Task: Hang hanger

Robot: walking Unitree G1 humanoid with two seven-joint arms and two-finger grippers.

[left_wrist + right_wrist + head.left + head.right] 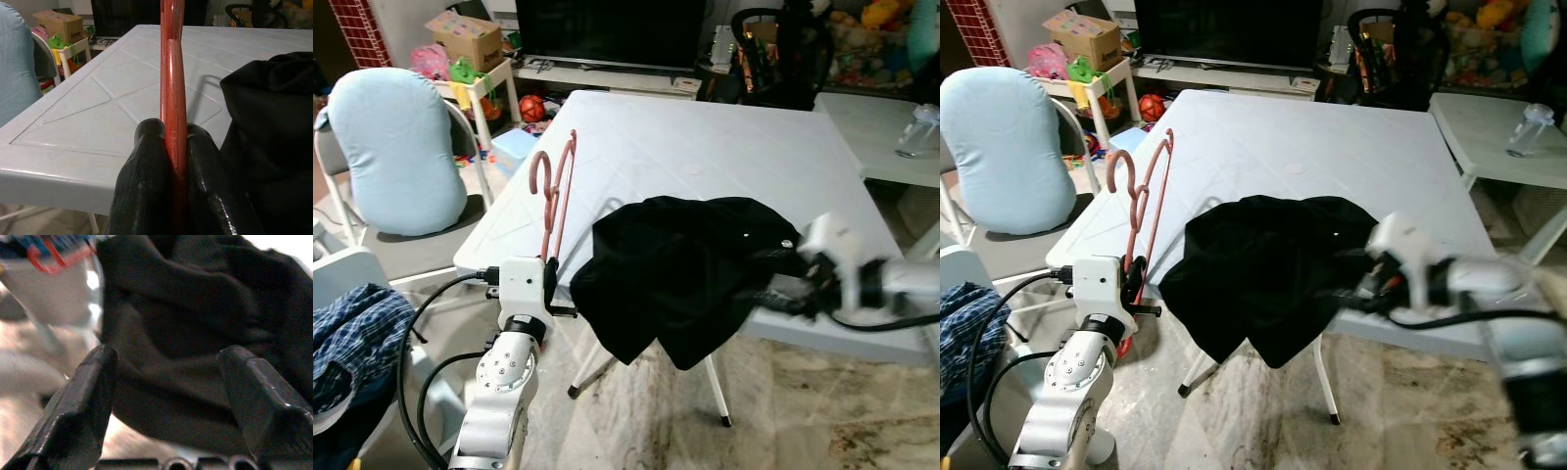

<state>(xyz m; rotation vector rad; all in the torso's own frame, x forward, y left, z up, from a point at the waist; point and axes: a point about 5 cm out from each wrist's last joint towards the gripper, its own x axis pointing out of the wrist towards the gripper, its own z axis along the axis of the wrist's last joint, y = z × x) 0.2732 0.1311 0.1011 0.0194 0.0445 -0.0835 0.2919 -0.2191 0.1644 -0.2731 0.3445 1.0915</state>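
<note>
A: Where is the hanger?
B: The pink hanger (555, 192) stands upright at the white counter's (724, 147) near-left edge, pinched by the left claw (172, 161). The right claw (166, 396), spread wide, faces the black garment (680, 274).
A: Risks?
B: The garment, overhanging the near edge, may slide off.

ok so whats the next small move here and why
Probably ease the right gripper forward and close on the black garment. Its fingers are open just short of the cloth, which drapes over the white table edge, while the left gripper holds the red hanger upright beside it.
</note>
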